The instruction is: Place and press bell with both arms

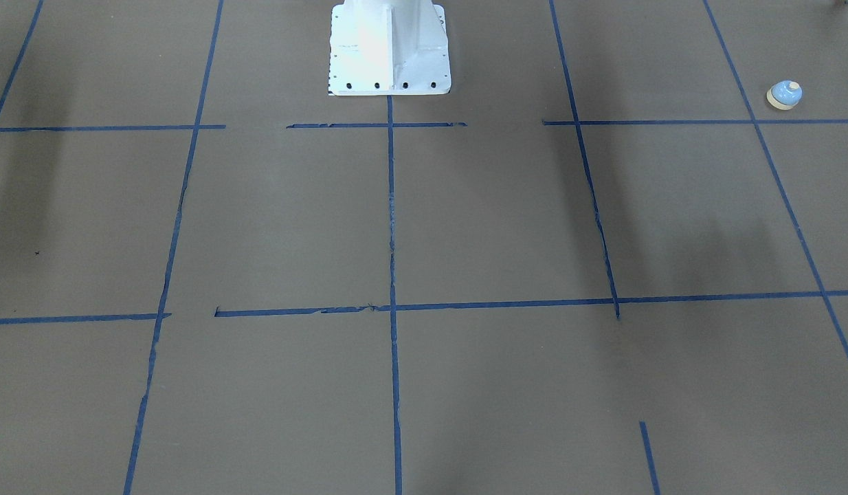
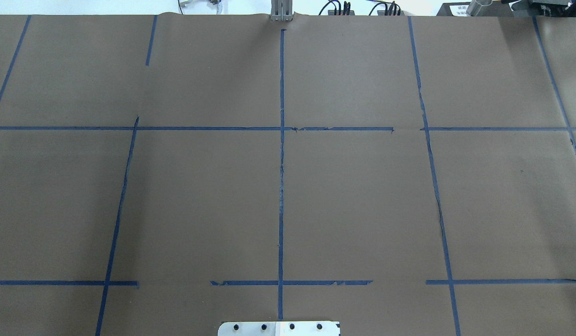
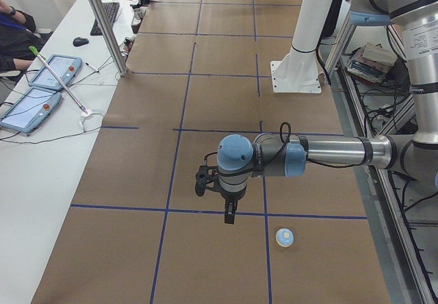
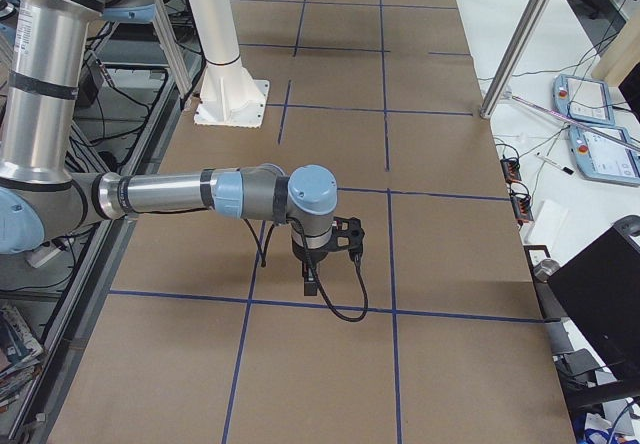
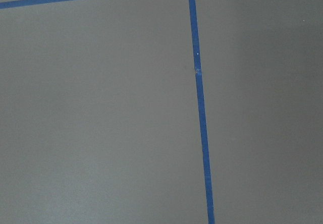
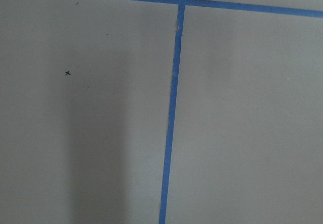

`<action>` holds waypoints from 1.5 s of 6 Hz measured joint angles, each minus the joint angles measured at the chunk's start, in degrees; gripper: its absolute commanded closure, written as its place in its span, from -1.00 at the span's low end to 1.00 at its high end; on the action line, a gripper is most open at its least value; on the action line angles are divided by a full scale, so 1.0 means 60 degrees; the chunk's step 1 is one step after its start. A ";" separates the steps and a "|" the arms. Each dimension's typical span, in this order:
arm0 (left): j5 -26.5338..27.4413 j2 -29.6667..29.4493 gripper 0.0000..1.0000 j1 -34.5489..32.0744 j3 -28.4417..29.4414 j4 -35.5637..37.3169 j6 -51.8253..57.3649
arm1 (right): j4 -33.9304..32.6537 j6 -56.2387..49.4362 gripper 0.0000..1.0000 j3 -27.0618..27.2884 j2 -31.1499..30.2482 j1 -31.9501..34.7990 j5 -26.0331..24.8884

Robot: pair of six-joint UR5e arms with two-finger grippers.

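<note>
Blue tape point(image 2: 281, 186) grids the brown-papered counter point(image 2: 362, 210). Over it the left end effector point(image 3: 229, 211) hangs pointing down. Whether its fingers are spread or pressed together I cannot tell, and the same goes for the right end effector point(image 4: 310, 286), well apart toward the other end. The bell point(image 3: 285, 237) sits near the left one, just beside a tape line. Its small, smooth dome could likely slip from a pinch or skid away. No container shows.

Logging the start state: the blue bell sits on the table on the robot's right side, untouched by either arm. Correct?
Not quite. The bell sits on the robot's left side, near the left arm's end effector but apart from it. It is untouched, as you say. The exterior left view shows this.
</note>
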 measured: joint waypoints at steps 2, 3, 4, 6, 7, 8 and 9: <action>0.0041 -0.0011 -1.00 0.0013 -0.0093 0.0061 0.0007 | 0.0000 0.0011 -1.00 0.0020 0.0022 0.0000 0.0011; 0.0063 -0.0056 -1.00 0.0027 -0.0088 0.0030 -0.0019 | 0.0000 0.0013 -1.00 0.0031 0.0039 0.0000 0.0014; 0.0071 -0.0289 -1.00 0.0036 -0.0092 -0.0223 -0.0050 | 0.0000 0.0014 -1.00 0.0041 0.0055 0.0000 0.0023; 0.0016 -0.0608 -1.00 0.0048 -0.0066 -0.0817 0.0012 | 0.0000 0.0015 -1.00 0.0051 0.0063 0.0000 0.0042; -0.0089 -0.0550 -1.00 0.0207 -0.0049 -0.1114 -0.0118 | 0.0070 0.0019 -1.00 0.0044 0.0064 0.0000 0.0043; -0.0179 -0.0327 -1.00 0.0633 -0.0002 -0.1526 -0.0579 | 0.0196 0.0025 -1.00 0.0017 0.0061 0.0000 0.0044; -0.0052 0.0057 -1.00 0.1237 0.0098 -0.2389 -0.1452 | 0.0273 0.0028 -1.00 -0.0008 0.0054 -0.0010 0.0044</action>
